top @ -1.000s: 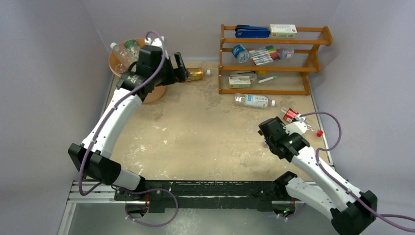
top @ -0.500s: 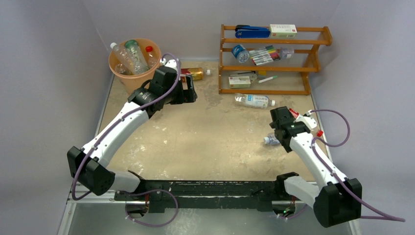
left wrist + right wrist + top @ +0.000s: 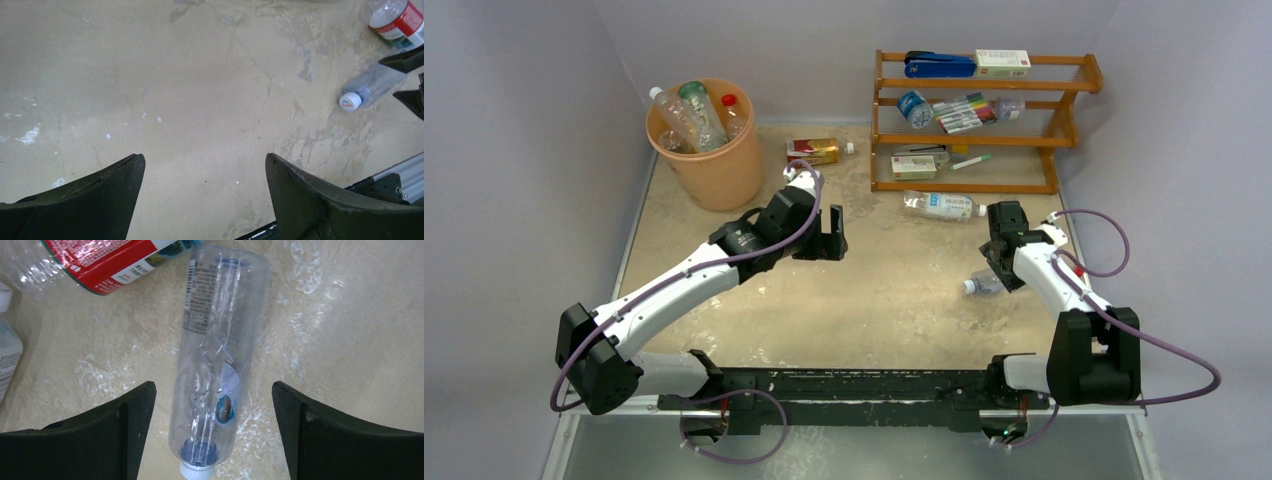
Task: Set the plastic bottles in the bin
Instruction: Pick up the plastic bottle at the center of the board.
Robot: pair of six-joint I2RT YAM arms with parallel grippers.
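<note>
The peach-orange bin (image 3: 714, 165) stands at the back left with three bottles sticking up in it. My left gripper (image 3: 829, 238) (image 3: 205, 165) is open and empty over bare table near the middle. My right gripper (image 3: 997, 260) (image 3: 212, 386) is open, its fingers either side of a clear white-capped bottle (image 3: 215, 365) (image 3: 981, 285) (image 3: 372, 87) lying on the table, not touching it. A red-labelled bottle (image 3: 95, 257) (image 3: 397, 17) lies just beyond. A blue-labelled bottle (image 3: 939, 206) lies in front of the rack. The boxy red-and-gold bottle (image 3: 814, 150) lies right of the bin.
A brown wooden rack (image 3: 1064, 130) at the back right holds markers, boxes and two small bottles. Purple walls close in on both sides. The black arm rail (image 3: 844, 385) runs along the near edge. Another bottle's edge (image 3: 7, 360) shows at the left of the right wrist view.
My left arm has swung away from the bin to the table's middle, gripper open. My right arm has turned towards the back, and its open gripper now straddles the clear bottle.
</note>
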